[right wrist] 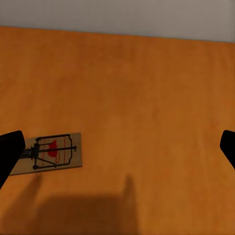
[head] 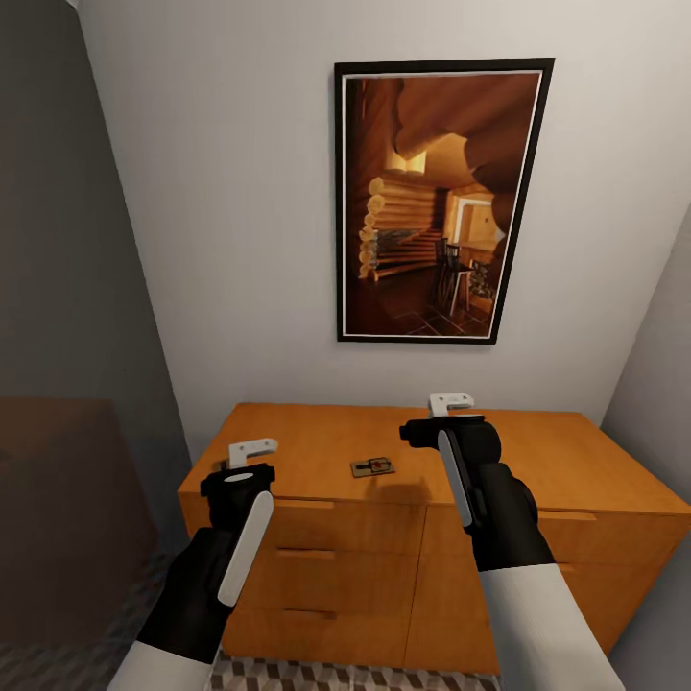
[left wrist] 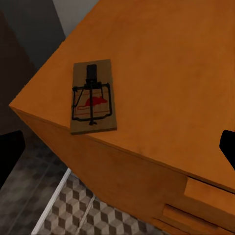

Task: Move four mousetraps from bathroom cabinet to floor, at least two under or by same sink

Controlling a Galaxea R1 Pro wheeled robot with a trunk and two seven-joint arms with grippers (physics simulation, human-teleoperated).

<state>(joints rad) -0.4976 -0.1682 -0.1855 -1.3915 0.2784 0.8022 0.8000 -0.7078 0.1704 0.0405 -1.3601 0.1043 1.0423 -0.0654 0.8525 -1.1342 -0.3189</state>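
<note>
Your arms: white forearm shells, black wrist housings with a pale grey strip each; left claw (head: pixel 251 449) and right claw (head: pixel 451 403) have light-grey fingers.

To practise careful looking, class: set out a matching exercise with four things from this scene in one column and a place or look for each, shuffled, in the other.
1 mousetrap
2 picture
3 floor
4 cabinet

a hangs on the wall
b cube-pattern tiles
c lies on the cabinet top
d orange wood, drawers

Pairs: 1-c, 2-a, 3-b, 4-d
</note>
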